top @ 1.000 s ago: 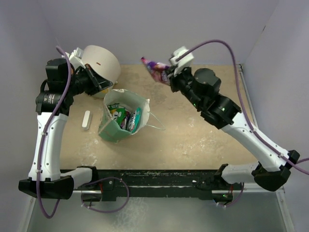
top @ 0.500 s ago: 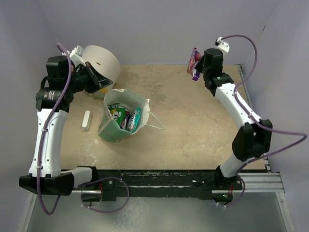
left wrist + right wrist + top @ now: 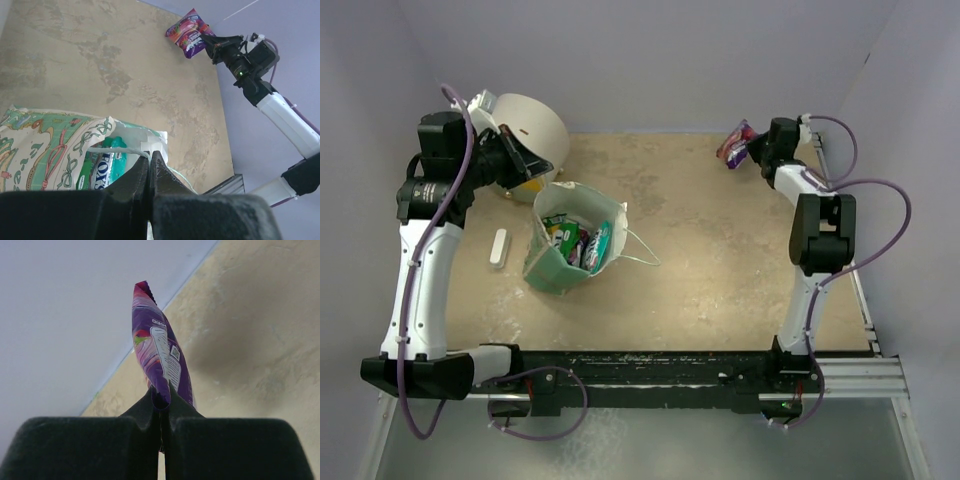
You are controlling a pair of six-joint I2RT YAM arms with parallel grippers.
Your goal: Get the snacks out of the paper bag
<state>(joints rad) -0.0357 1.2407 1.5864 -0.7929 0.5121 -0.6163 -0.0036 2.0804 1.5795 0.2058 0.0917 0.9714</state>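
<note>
Glossy purple snack packet (image 3: 733,146) is pinched by one end in the right gripper (image 3: 161,402), upper right of the top view, with its long axis sticking straight out from the gripper. Small green paper bag (image 3: 555,270), left of centre, is nipped at the rim by the left gripper (image 3: 149,161).

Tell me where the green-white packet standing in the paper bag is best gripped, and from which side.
Probably grip the top edge of the green-white packet, coming straight down through the mouth of the paper bag. It stands on edge against the bag's right wall with its thin upper edge exposed, and the walls block any sideways approach.
</note>
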